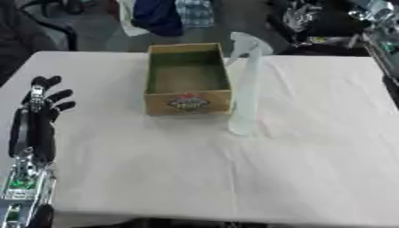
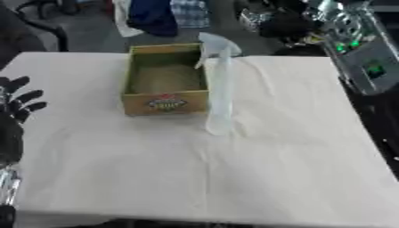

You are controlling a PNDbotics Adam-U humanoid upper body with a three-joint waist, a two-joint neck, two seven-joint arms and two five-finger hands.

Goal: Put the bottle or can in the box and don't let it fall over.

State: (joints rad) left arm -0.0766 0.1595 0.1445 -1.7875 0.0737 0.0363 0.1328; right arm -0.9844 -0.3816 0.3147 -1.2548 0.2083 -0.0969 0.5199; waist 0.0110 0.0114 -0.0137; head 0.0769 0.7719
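Table (image 1: 195, 178) under a white cloth, clutter beyond the far edge. Near left: left hand (image 1: 43, 104) resting, fingers straight and spread, holding nothing. Right hand in view at upper right, beyond the table's far edge. Farther in, a tall clear spray bottle (image 1: 246, 84) stands upright, long axis vertical, just beside the right wall of the open cardboard box (image 1: 187, 102). Bottle lies right of and beyond the left hand; it is untouched.
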